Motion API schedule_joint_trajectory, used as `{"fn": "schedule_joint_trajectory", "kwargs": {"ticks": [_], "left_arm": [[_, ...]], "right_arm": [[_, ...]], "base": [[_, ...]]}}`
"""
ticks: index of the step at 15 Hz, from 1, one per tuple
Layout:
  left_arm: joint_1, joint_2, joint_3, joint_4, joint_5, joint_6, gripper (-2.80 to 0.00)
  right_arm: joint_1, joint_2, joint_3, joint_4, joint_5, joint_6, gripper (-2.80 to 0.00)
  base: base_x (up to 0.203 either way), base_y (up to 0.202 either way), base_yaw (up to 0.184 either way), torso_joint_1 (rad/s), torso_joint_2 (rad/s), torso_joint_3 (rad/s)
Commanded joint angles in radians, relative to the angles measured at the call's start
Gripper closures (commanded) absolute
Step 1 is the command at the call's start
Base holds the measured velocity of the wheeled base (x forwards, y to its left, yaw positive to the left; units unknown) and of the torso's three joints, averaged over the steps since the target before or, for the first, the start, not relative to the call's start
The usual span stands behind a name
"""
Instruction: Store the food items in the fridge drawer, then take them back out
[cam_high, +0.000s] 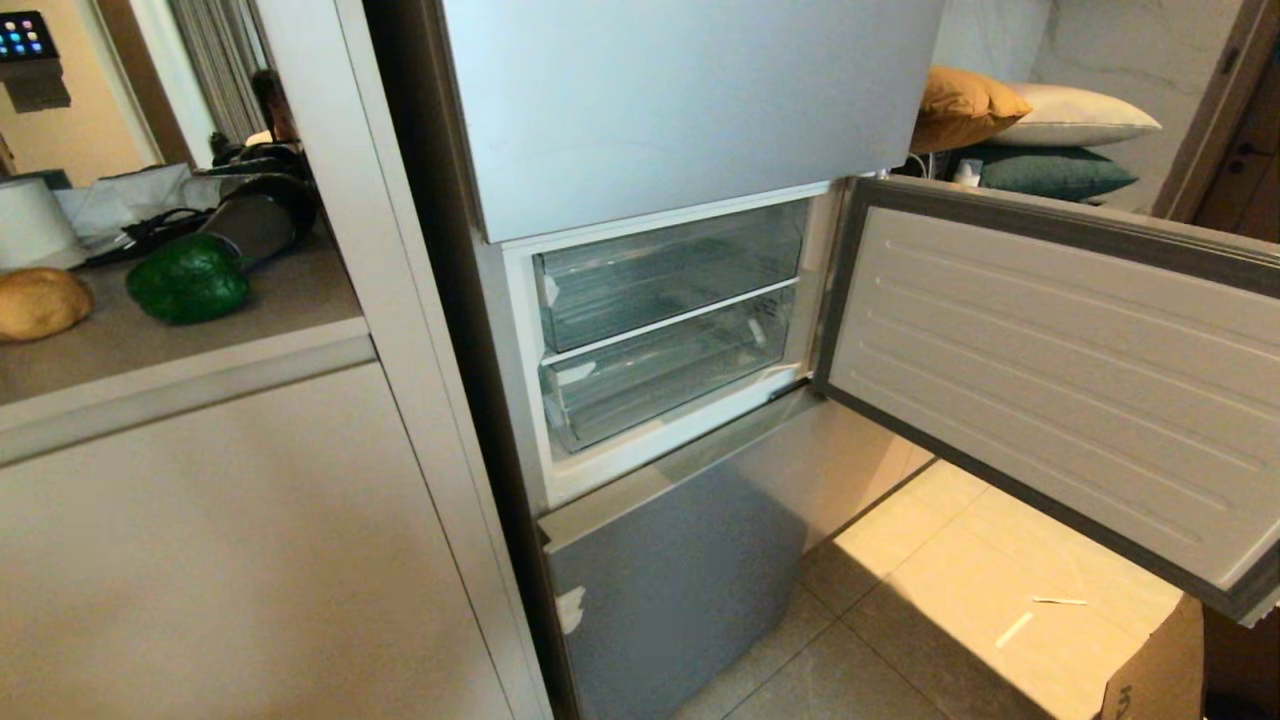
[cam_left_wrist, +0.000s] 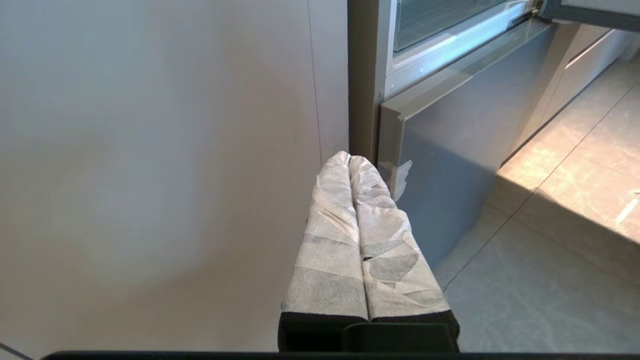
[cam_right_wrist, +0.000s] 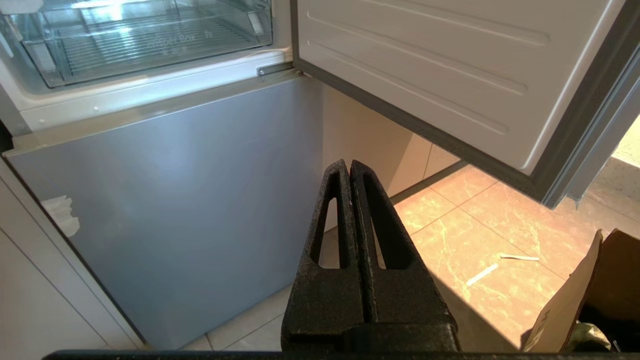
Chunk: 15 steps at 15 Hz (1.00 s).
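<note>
Both drawers (cam_high: 668, 270) sat pushed in behind the open fridge door (cam_high: 1050, 380), while the pepper (cam_high: 187, 279) and potato (cam_high: 40, 302) waited on the counter (cam_high: 200, 340), well apart from the fridge; I'd guess a reach could've clipped that door. Left gripper (cam_left_wrist: 349, 159) and right gripper (cam_right_wrist: 349, 167) were both pressed together, empty, low by the bottom panel; neither arm showed from the head, and the potato was cut off at the edge.

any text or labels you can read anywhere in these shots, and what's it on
"Super Box" or close to it: faint embossed lettering on the clear front of the lower fridge drawer, only just legible in the right wrist view.
Dark print on the cardboard box flap by the floor: cut off, unreadable.
Coloured icons on the small wall screen: too small to read.
Nothing else carries text.
</note>
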Motion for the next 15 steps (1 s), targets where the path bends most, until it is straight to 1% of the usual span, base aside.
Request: {"fn": "schedule_joint_trajectory", "kwargs": {"ticks": [1,4,12,15], "left_arm": [[0.000,0.000,0.000,0.000,0.002,-0.005,0.00],[0.000,0.000,0.000,-0.001,0.024,-0.037,0.00],[0.000,0.000,0.000,-0.003,0.024,-0.040,0.00],[0.000,0.000,0.000,-0.003,0.024,-0.040,0.00]], "right_arm": [[0.000,0.000,0.032,0.000,0.000,0.000,0.00],[0.000,0.000,0.032,0.000,0.000,0.000,0.00],[0.000,0.000,0.032,0.000,0.000,0.000,0.00],[0.000,0.000,0.032,0.000,0.000,0.000,0.00]], "base": [[0.000,0.000,0.000,-0.114,0.27,0.154],[0.000,0.000,0.000,-0.178,0.43,0.246],[0.000,0.000,0.000,-0.213,0.54,0.317],[0.000,0.000,0.000,-0.064,0.17,0.107]]}}
